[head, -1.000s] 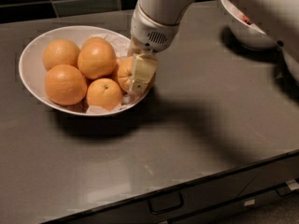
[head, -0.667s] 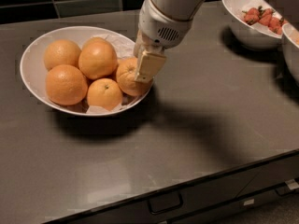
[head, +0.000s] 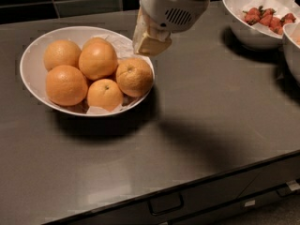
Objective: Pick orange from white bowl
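The white bowl, wide and lined with crumpled white paper, sits at the left of the dark counter. It holds several oranges. The orange, mid-sized with mottled skin and a small dark stem dot, lies at the bowl's right side against the rim. My gripper hangs just above the bowl's right rim, above and slightly behind that orange, not touching it. It holds nothing that I can see. The smallest orange lies in front, and larger, brighter ones lie to the left.
A smaller white bowl with red berries stands at the back right, and another bowl's edge shows at the far right. The counter's front edge with a drawer handle runs along the bottom. A dark tiled wall is behind.
My gripper has risen from down beside the orange in the bowl to above the rim. The orange stays in the bowl. The view has not shifted.
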Motion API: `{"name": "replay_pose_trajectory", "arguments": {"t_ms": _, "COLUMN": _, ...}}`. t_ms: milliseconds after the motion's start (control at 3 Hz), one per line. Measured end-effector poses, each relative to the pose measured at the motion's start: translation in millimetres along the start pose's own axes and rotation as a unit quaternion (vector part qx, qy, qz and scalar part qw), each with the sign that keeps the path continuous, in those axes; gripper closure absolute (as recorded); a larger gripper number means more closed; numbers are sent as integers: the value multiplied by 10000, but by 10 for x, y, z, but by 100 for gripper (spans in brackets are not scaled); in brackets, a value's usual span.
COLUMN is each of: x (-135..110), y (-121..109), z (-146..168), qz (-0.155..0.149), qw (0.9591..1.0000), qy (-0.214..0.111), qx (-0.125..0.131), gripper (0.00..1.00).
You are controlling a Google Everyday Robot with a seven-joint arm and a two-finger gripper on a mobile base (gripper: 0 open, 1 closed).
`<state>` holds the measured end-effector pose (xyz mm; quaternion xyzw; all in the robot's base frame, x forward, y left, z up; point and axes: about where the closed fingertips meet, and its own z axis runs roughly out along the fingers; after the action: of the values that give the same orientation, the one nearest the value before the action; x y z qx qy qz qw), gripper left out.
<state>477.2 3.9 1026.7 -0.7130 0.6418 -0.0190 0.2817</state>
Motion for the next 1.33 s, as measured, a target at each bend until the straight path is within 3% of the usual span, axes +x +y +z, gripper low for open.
{"name": "replay_pose_trajectory", "arguments": {"t_ms": 333, "x": -21, "y": 3, "z": -46, "qz": -23, "qw": 10000, "qy": -1, "qx": 46, "gripper": 86}}
{"name": "replay_pose_trajectory", "arguments": {"t_ms": 1333, "x": -22, "y": 3, "z": -46, "qz": -23, "qw": 10000, "qy": -1, "qx": 47, "gripper": 16}}
